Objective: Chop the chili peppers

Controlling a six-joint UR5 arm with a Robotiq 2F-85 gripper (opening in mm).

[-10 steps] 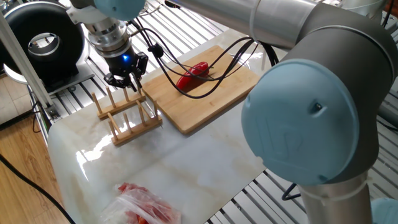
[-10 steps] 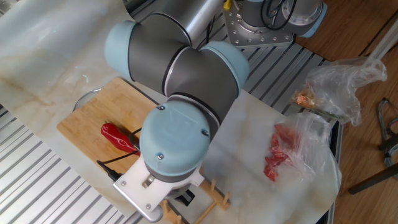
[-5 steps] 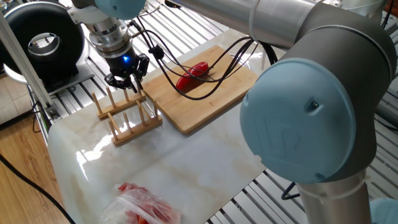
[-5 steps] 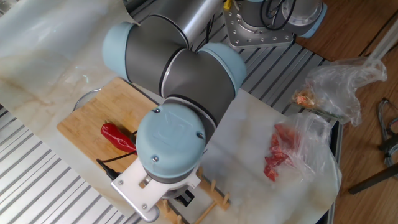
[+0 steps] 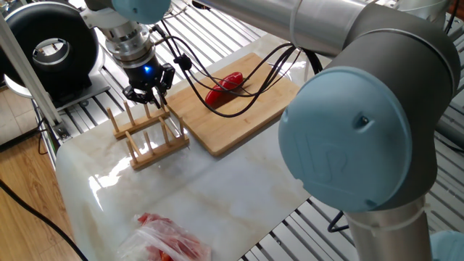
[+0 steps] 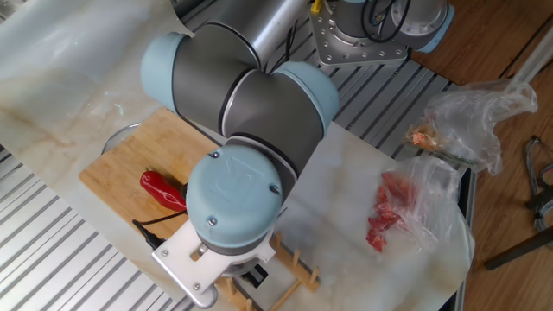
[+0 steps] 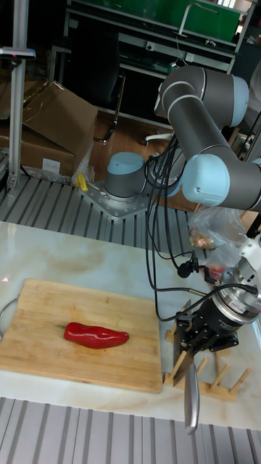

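A whole glossy red chili pepper [image 5: 223, 88] [image 6: 162, 190] [image 7: 96, 335] lies on the wooden cutting board [image 5: 246, 116] [image 7: 80, 362]. My gripper [image 5: 145, 96] [image 7: 194, 339] is off the board, low over one end of a wooden peg rack [image 5: 148, 141] [image 7: 214, 380]. In the tall view a knife [image 7: 191, 395] sticks out from under the gripper, its steel handle reaching past the table edge. The fingers sit close on either side of its dark blade and look shut on it. In the other fixed view the arm hides the gripper.
A clear plastic bag [image 5: 167, 239] [image 6: 393, 207] showing red lies near the table's corner, and a second crumpled bag [image 6: 467, 117] is beyond it. Black cables [image 5: 239, 80] hang over the board and the pepper. A black round device [image 5: 51, 51] stands off the table.
The arm's large joint has shifted very slightly; the gripper, knife and pepper stay where they were.
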